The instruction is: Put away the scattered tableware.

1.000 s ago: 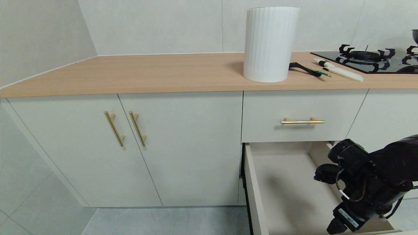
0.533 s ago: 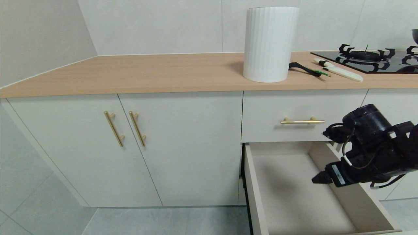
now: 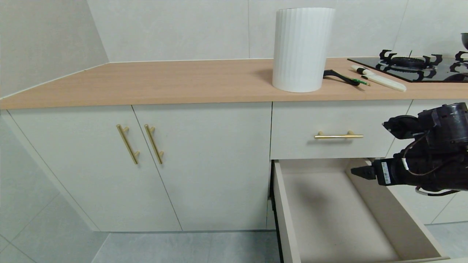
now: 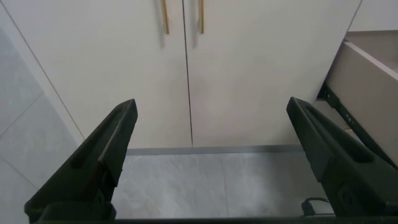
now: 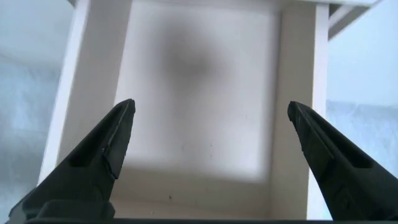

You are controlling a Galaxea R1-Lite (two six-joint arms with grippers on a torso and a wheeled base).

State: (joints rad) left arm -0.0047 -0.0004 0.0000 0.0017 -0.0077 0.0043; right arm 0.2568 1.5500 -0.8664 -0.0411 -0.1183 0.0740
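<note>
Right gripper [image 3: 360, 171] fingers are spread wide over the open drawer [image 3: 329, 215]. The knife [image 3: 384, 81], white with a dark band, lies on the counter [image 3: 164, 82] above and beyond them. Left gripper [image 4: 211, 102] fingers are spread.

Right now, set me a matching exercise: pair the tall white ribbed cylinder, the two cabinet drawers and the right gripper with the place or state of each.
Things
1. tall white ribbed cylinder
2. upper drawer with brass bar handle
3. lower beige drawer
4. right gripper

Places or states
A. pulled out
B. fingers apart, above the pulled-out drawer
C. upright on the wooden countertop
D. shut

Pairs: 1-C, 2-D, 3-A, 4-B.
</note>
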